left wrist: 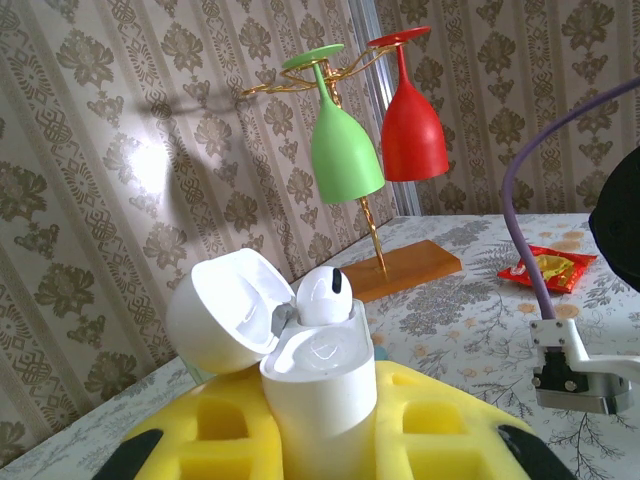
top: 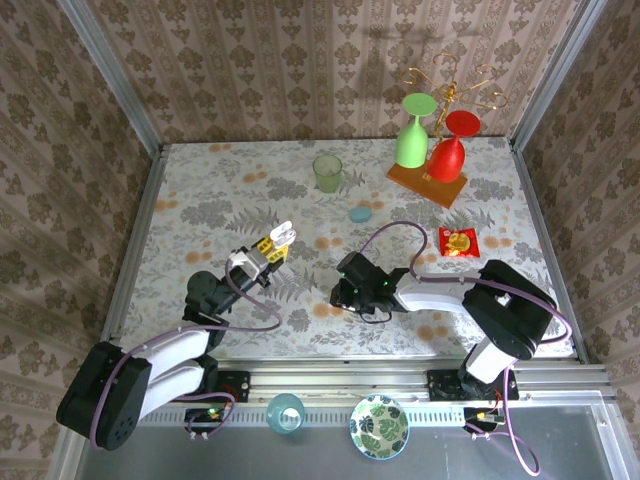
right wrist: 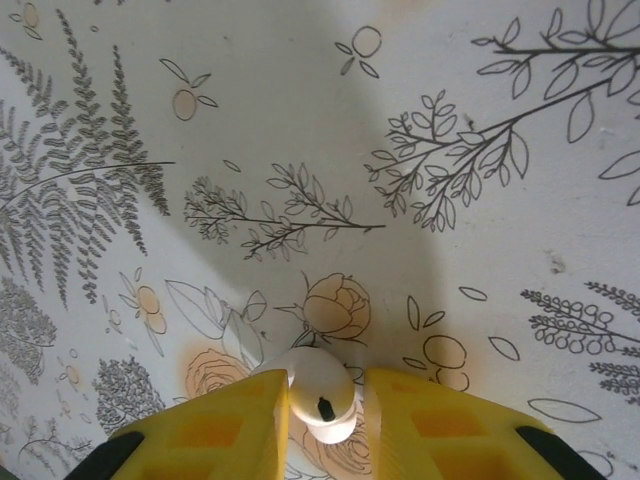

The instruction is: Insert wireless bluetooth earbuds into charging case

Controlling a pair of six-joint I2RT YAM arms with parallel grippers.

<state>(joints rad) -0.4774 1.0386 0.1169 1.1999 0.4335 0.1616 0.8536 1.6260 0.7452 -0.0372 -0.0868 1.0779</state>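
Firstly, left side: the left gripper is clamped on the white charging case, its yellow fingers pressing both flanks. The case stands upright beyond the fingertips, with its lid swung back to the gripper's left. One seated earbud sits in the case on the side nearest the lid. Its long axis runs upright in line with the case, rounded head up and clear of the rim, lower part hidden in the socket. The socket beside it shows a bare glossy hollow.

Right side: the right gripper points down at the patterned table. Its jaws are drawn in nearly closed on a white loose earbud, and the yellow pads stand either side of it. This earbud lies on the table right at the fingertips, with a small dark oval facing back up toward the wrist. Its long axis cannot be judged, since the pads cover its sides.

The two grippers are apart, tips angled toward each other.
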